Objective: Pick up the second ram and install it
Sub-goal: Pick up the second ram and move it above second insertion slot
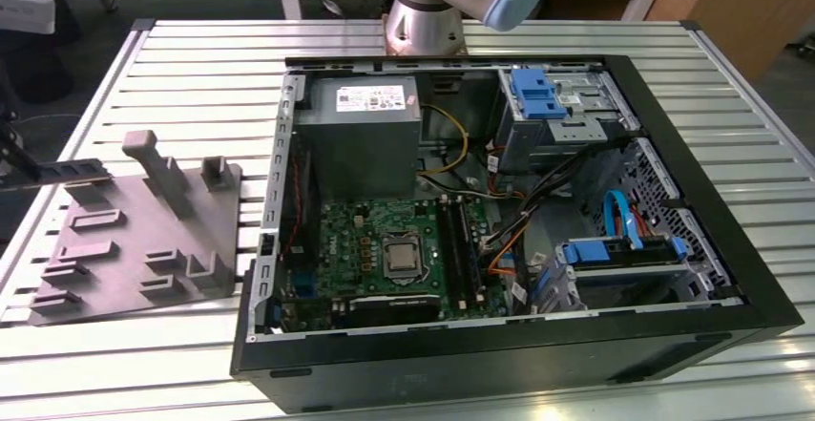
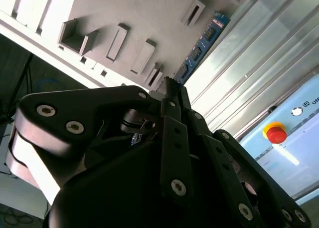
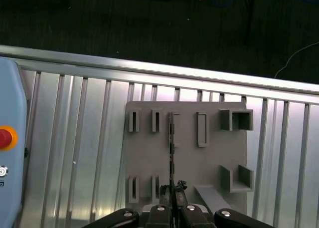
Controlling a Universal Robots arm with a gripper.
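Observation:
In both wrist views my gripper (image 2: 172,88) (image 3: 172,189) is shut on the second ram. The second wrist view shows the ram (image 2: 202,46) as a dark blue stick with black chips, reaching out from the black fingertips. Seen edge-on in the first wrist view, the ram (image 3: 171,138) is a thin dark line over the grey fixture plate (image 3: 209,163). I cannot tell how high it is above the plate. In the exterior view the long black memory slots (image 1: 461,249) lie beside the processor inside the open computer case (image 1: 662,144).
The fixture plate (image 1: 128,249) lies on the slatted metal table (image 1: 191,68) at the exterior view's left of the case. A pale blue box with a red stop button (image 2: 275,133) (image 3: 4,138) sits near the plate. Cables and blue drive brackets (image 1: 624,249) crowd the case.

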